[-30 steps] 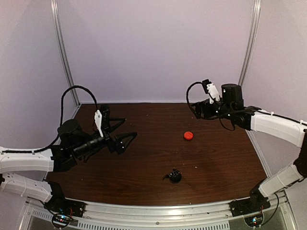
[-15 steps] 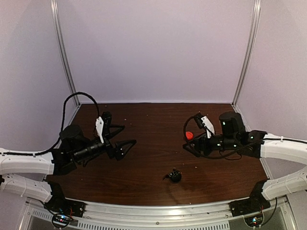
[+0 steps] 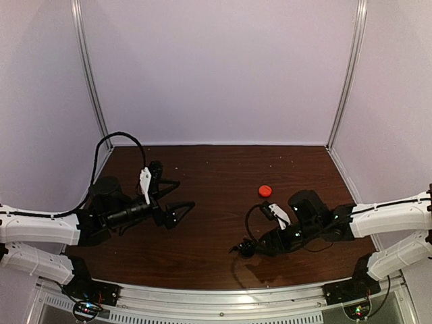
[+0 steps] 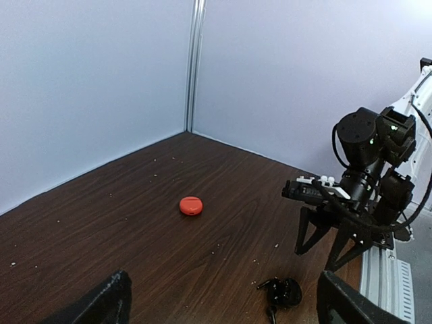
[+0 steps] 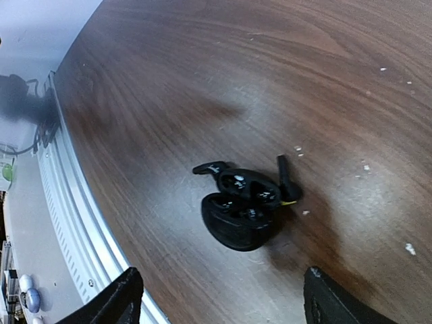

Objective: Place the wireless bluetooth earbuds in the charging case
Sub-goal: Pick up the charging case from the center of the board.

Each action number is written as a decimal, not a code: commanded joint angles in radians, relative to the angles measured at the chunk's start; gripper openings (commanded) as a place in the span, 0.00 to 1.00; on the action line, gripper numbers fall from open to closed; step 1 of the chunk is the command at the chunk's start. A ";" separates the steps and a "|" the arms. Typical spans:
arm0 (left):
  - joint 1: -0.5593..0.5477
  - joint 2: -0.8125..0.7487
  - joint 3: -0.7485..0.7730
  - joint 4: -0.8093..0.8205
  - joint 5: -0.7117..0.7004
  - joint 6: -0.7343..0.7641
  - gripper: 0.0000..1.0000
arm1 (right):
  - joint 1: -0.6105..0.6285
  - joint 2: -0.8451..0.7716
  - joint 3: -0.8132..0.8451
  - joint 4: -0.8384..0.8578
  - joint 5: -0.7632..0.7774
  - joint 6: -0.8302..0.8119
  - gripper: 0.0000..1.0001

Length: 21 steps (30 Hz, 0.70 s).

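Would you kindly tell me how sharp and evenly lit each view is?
Top external: soft, with glare on the front rail and a shadow on the table. Left wrist: red-orange case crisp, fingertips blurred. Right wrist: black case fairly sharp, upper-left corner hazy.

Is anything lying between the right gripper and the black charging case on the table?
Nothing visible does. The right gripper is open just short of the black charging case, and in the wrist view only bare wood of the table lies between them. The red-orange case sits farther back, off that path.
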<state>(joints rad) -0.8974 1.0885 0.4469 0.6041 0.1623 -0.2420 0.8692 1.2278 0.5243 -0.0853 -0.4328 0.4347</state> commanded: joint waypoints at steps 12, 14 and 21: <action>0.006 -0.018 -0.015 0.058 -0.002 -0.013 0.96 | 0.299 0.275 0.201 -0.124 0.490 0.135 0.89; 0.006 -0.022 -0.020 0.060 -0.004 -0.014 0.97 | 0.319 0.306 0.215 -0.108 0.501 0.152 0.89; 0.006 -0.027 -0.018 0.059 -0.009 -0.009 0.97 | 0.340 0.381 0.252 -0.123 0.568 0.171 0.84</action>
<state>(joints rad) -0.8974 1.0760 0.4358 0.6056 0.1600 -0.2474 1.2030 1.5848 0.7475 -0.1806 0.0387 0.5797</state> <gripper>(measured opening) 0.967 0.856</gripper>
